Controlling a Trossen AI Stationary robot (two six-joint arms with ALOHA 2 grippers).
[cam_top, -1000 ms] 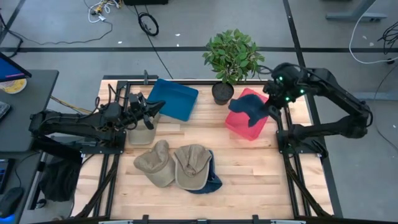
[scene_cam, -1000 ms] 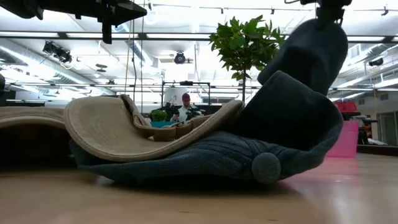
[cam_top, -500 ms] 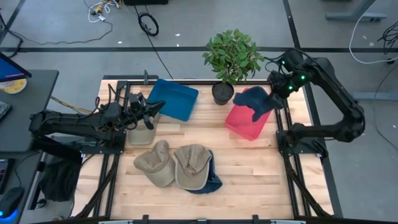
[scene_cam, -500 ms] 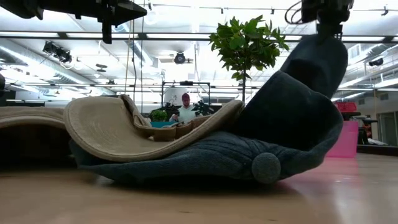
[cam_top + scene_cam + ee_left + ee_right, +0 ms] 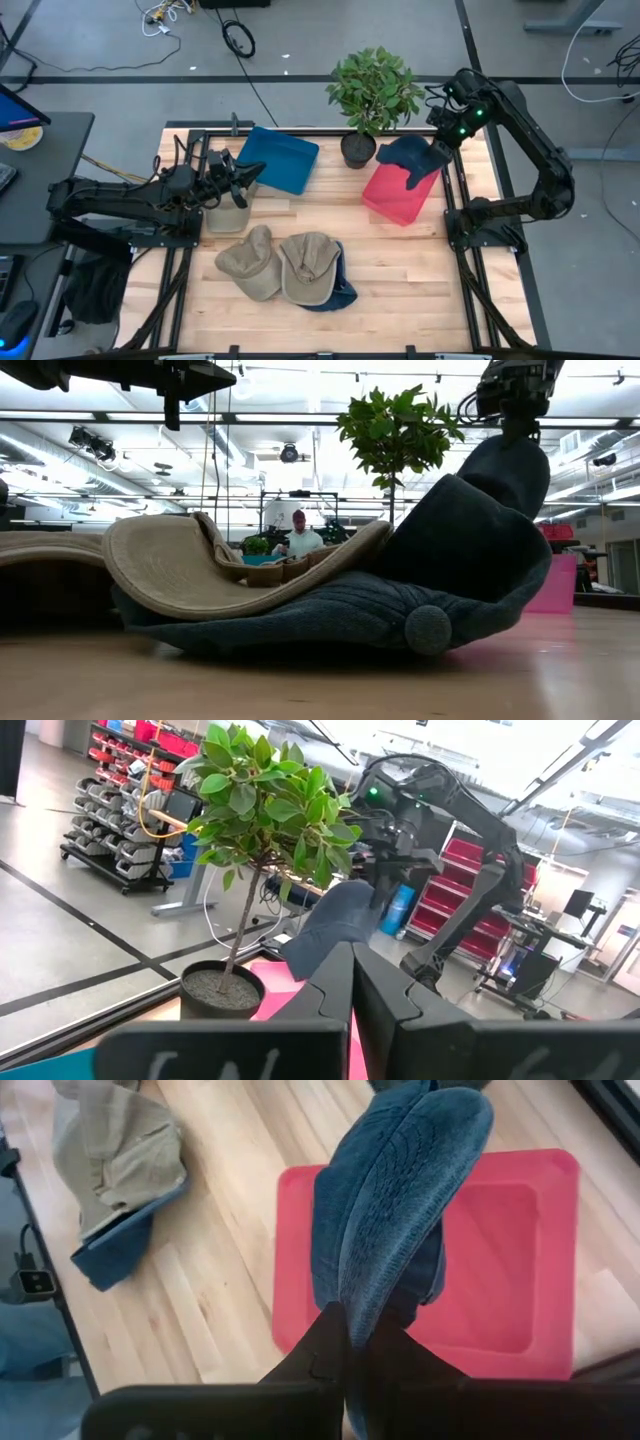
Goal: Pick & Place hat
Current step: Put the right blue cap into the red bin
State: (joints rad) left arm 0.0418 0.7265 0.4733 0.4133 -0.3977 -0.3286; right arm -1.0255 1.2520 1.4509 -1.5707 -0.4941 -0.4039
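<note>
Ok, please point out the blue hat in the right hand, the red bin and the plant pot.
blue hat point(image 5: 408, 153), high view, crown.
red bin point(image 5: 545, 1295), right wrist view, floor.
plant pot point(image 5: 357, 151), high view, rim.

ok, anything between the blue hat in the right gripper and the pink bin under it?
Nothing visible. The right gripper holds the blue hat hanging directly over the pink bin, whose inside looks bare. The potted plant stands beside it, off the path.

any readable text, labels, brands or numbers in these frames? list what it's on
None readable in any view.
The blue hat held by the right gripper over the red bin: no logo or tag visible.
The tan hats on the table: no print visible.
The shelves of bins in the room behind: any labels too small to read.
</note>
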